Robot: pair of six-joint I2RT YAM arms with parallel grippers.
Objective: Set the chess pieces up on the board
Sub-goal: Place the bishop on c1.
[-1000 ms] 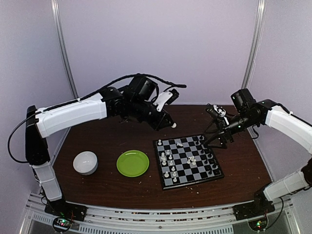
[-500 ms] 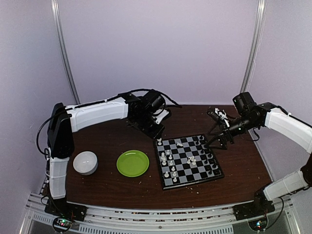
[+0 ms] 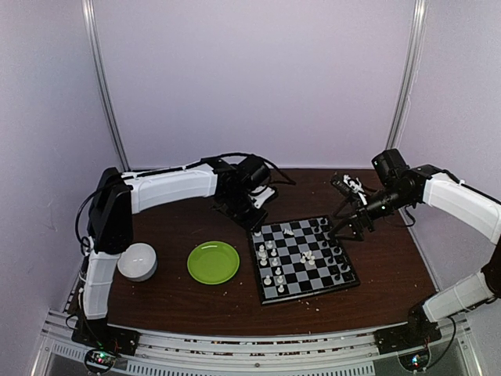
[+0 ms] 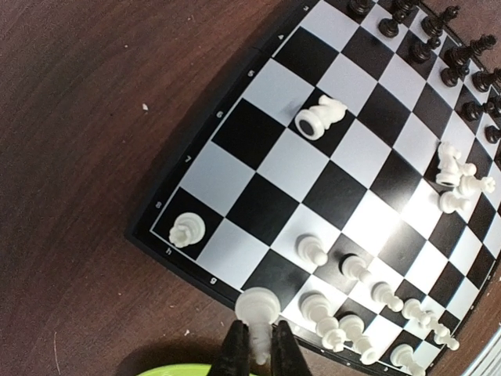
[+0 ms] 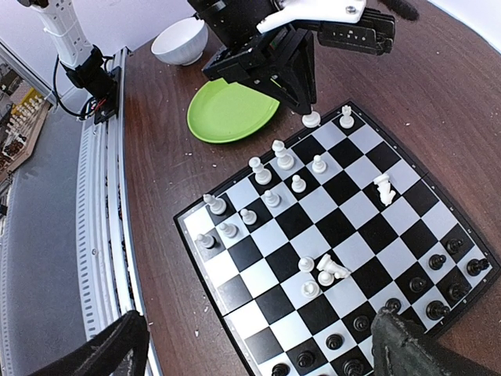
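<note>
One dark table (image 3: 196,298) bears a single board (image 3: 301,287) at lower centre-right of the overhead view. One green plate (image 3: 213,262) sits near its left edge, with one white bowl (image 3: 137,261) farther left. The right gripper (image 3: 343,231) hangs wide open over the upper right corner, by the black pieces (image 5: 434,261). The left gripper (image 3: 256,222) pinches one white piece (image 4: 257,304) at the upper left edge. About fifteen more whites (image 5: 271,197) are scattered, at least two of them toppled.
</note>
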